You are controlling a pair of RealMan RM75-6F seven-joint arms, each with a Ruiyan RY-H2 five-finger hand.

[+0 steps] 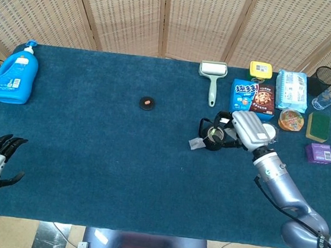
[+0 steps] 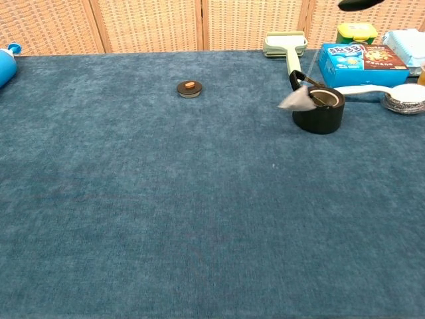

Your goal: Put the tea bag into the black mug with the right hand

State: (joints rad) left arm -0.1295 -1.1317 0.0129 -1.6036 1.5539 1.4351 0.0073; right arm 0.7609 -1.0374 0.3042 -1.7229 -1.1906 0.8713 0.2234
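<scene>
Right hand (image 1: 250, 129) is pinching the string, tea bag (image 2: 294, 100) dangling beside the black mug (image 2: 320, 109) rim and risking swinging outside.

In the chest view the right hand (image 2: 362, 3) is cut off by the top edge. The tea bag (image 2: 294, 100) looks blurry. The blue bottle (image 2: 4, 63) is cut off on the left.

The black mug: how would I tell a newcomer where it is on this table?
Start at the blue table and go to its right half, just in front of the white lint roller. The black mug stands there, a short dark cylinder with a handle, beside the pale tea bag.
</scene>
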